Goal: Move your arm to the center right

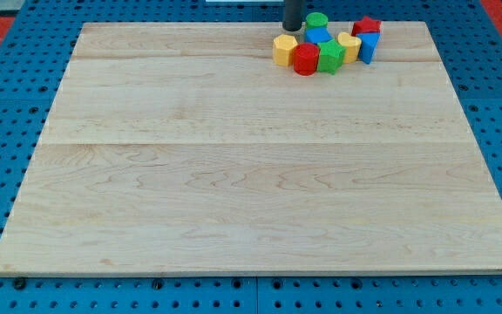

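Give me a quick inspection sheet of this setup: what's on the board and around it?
Surface: pale wooden board, mostly bare.
Job's things: my tip at the view's top, just left of the block cluster.
Clutter: yellow block, red cylinder, green block, green cylinder, blue block, red star, bunched together.
Grippers: none; rod only.
Cables: nothing seen.
Surroundings: blue perforated base.

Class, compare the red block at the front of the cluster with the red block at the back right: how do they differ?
The front red block looks like a rounded cylinder; the back red block has star-like points. The front one lies nearer the view's bottom, between the yellow block and the green block; the back one sits by the board's top edge, above the blue block. Both are red and belong to the same cluster.
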`<act>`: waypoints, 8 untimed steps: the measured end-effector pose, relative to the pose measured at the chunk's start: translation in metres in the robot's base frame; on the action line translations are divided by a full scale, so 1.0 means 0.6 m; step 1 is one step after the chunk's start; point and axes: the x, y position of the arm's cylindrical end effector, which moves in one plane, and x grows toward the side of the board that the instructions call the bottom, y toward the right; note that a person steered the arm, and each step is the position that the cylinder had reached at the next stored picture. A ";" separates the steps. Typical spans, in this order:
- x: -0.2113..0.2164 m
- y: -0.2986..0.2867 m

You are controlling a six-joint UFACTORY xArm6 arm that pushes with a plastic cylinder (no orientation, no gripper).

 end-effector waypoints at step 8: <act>0.345 -0.106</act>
